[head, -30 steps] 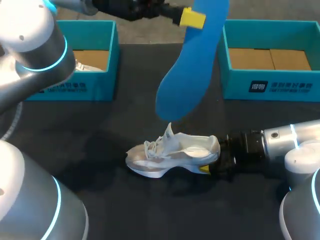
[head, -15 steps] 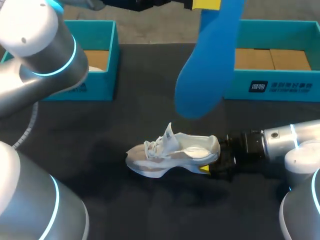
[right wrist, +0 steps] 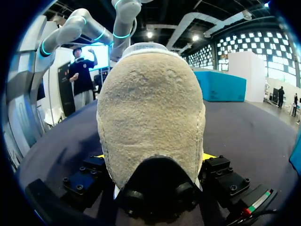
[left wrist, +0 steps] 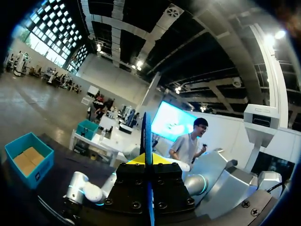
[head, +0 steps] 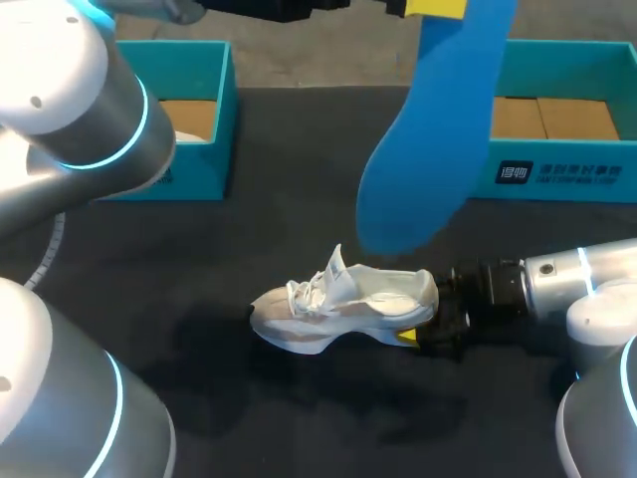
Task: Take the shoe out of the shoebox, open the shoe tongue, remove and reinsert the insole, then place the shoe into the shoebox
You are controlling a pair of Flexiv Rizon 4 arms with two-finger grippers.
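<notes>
On the black table (head: 249, 398), teal left shoebox (head: 204, 179) and right shoebox (head: 587, 174) sit at the far edge. Above mid-table, blue insole (head: 438, 149) hangs wide end down, pinched tight in left gripper (head: 435, 8). Under it, white shoe (head: 343, 304) stands on the table, heel clamped by right gripper (head: 416, 324).

White shoe (head: 343, 309) is resting upright, toe leftward, tongue raised. Blue insole (head: 428, 149) is hanging tilted above it, broad end lowest. Teal left shoebox (head: 204, 179) and right shoebox (head: 557, 174) are sitting open behind.
</notes>
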